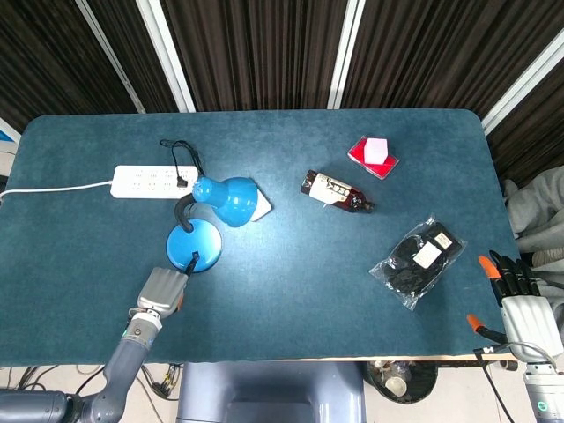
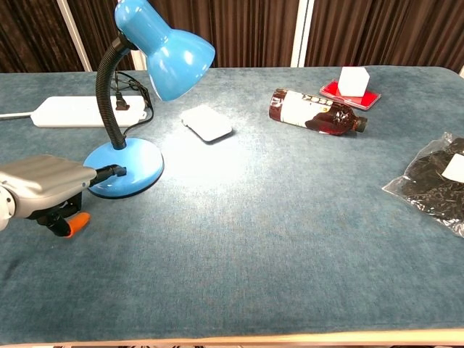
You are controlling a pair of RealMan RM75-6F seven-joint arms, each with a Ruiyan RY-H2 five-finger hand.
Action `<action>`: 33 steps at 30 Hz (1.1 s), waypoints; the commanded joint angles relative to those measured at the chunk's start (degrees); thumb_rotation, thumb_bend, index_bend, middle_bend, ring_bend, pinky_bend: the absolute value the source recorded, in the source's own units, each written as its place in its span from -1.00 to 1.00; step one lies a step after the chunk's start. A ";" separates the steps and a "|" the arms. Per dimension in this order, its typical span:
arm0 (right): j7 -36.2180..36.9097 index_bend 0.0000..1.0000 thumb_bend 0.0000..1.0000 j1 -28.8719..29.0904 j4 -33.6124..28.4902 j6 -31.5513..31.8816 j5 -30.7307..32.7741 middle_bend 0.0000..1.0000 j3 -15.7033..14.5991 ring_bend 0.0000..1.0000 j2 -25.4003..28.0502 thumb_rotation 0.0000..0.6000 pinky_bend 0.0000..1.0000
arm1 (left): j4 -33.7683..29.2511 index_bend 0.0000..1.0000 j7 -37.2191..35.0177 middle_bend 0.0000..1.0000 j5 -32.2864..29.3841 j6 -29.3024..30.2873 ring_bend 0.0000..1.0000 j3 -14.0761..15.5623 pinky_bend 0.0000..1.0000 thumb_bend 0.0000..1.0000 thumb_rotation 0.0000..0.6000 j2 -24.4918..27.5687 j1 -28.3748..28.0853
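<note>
A blue desk lamp (image 1: 226, 201) (image 2: 165, 45) stands at the table's left, its shade casting a bright patch on the cloth below. My left hand (image 1: 161, 291) (image 2: 43, 187) lies low just in front of the round lamp base (image 1: 194, 248) (image 2: 134, 163). One dark finger reaches out and presses the switch on top of the base, the others are curled under with an orange tip showing beneath, and it holds nothing. My right hand (image 1: 520, 304) hangs off the table's right front corner, fingers spread and empty; the chest view does not show it.
A white power strip (image 1: 150, 181) (image 2: 72, 110) with the lamp's plug lies behind the lamp. A small white box (image 2: 206, 122) sits in the light. A brown bottle (image 1: 337, 192) (image 2: 315, 112) lies mid-table, a pink cube (image 1: 376, 148) on a red pad behind it, a black bagged item (image 1: 419, 258) right.
</note>
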 commanded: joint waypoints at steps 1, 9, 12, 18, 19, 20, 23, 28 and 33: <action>0.01 -1.00 -0.50 -0.01 -0.01 0.03 -0.04 -1.00 -0.01 -1.00 0.01 1.00 -1.00 | 0.14 -0.91 -0.14 0.84 -0.14 0.12 0.80 0.48 0.83 0.08 1.00 -0.11 -0.07; 0.03 -1.00 -0.50 0.01 0.01 0.00 0.01 -1.00 0.04 -1.00 0.03 1.00 -1.00 | -0.16 -0.91 -8.49 0.75 9.69 4.15 0.71 -1.02 0.76 0.01 1.00 0.39 1.06; 0.01 -1.00 -0.50 -0.01 0.04 0.14 -0.04 -1.00 0.08 -1.00 0.04 1.00 -1.00 | -0.68 -0.96 -13.78 0.33 16.68 6.48 0.35 -1.07 0.47 -0.26 1.00 2.56 2.26; -0.08 -1.00 -0.50 -0.03 0.11 0.18 -0.06 -1.00 0.08 -1.00 0.01 1.00 -1.00 | -1.92 -1.00 -18.97 -0.85 26.39 10.37 -0.69 2.08 -0.57 -0.67 1.00 9.69 5.43; -0.17 -1.00 -0.50 -0.02 0.12 0.15 -0.08 -1.00 0.07 -1.00 -0.01 1.00 -1.00 | -1.71 -1.00 -19.86 -0.94 27.85 11.22 -0.79 2.94 -0.69 -0.72 1.00 10.90 6.29; -0.25 -1.00 -0.50 -0.01 0.12 0.14 -0.09 -1.00 0.05 -1.00 -0.01 1.00 -1.00 | -1.48 -1.00 -20.51 -0.99 28.79 11.83 -0.88 3.54 -0.79 -0.75 1.00 11.69 6.92; -0.55 -1.00 -0.50 -0.04 0.12 0.24 -0.15 -1.00 0.06 -1.00 -0.04 1.00 -1.00 | 0.02 -1.00 -23.71 -1.00 32.08 14.46 -1.00 5.93 -0.97 -0.80 1.00 14.42 9.78; -1.08 -1.00 -0.50 -0.11 0.11 0.33 -0.03 -1.00 0.10 -1.00 -0.16 1.00 -1.00 | 3.35 -1.00 -29.68 -1.00 36.27 19.18 -1.00 9.31 -1.00 -0.81 1.00 17.83 14.83; -1.74 -1.00 -0.50 -0.16 0.02 0.37 0.17 -1.00 0.19 -1.00 -0.38 1.00 -1.00 | 6.05 -1.00 -36.01 -1.00 40.12 24.76 -1.00 11.65 -1.00 -0.81 1.00 20.42 20.04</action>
